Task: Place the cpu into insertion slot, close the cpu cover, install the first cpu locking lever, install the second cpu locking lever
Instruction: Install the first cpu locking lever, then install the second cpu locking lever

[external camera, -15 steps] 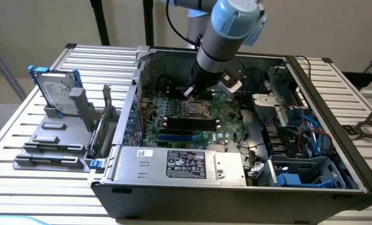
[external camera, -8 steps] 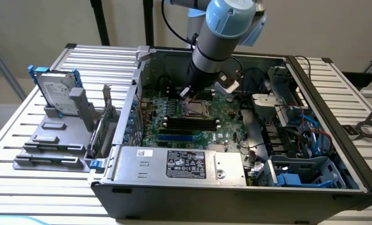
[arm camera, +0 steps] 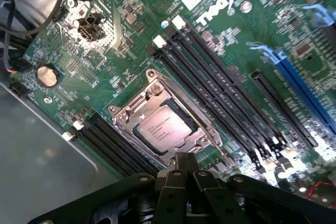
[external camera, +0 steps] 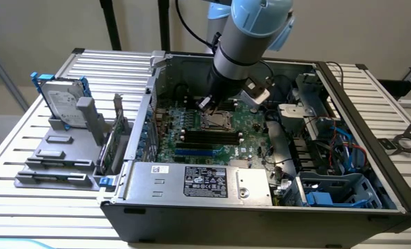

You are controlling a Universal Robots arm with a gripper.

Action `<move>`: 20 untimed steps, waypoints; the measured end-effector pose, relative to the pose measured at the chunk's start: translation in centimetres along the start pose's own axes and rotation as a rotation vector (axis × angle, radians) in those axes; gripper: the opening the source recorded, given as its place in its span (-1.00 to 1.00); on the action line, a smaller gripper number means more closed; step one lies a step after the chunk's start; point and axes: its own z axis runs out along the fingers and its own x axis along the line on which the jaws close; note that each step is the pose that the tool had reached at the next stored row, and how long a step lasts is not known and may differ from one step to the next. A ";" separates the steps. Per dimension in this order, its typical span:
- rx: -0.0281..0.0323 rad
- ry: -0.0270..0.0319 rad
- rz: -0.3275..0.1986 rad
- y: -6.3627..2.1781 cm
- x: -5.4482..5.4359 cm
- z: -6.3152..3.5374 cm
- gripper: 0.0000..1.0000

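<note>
— How are the jaws [arm camera: 185,167] standing?
— They're pressing together, gripping nothing, pointing at the socket edge.
— And the cpu [arm camera: 163,126]?
— It's sitting just ahead of the jaws in the insertion slot [arm camera: 202,141], silvery-grey top showing through the cpu cover [arm camera: 137,109], which is lying flat over it.
— The arm [external camera: 243,46]?
— It's reaching steeply down into the computer case [external camera: 371,129].
</note>
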 end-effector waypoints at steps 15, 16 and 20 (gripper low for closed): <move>-0.0182 -0.0170 0.003 -0.10 -2.0 -0.88 -0.79; -0.0205 -0.0194 0.003 -0.17 -2.1 -0.87 -0.79; -0.0215 -0.0207 0.003 0.01 -2.6 -0.95 -0.79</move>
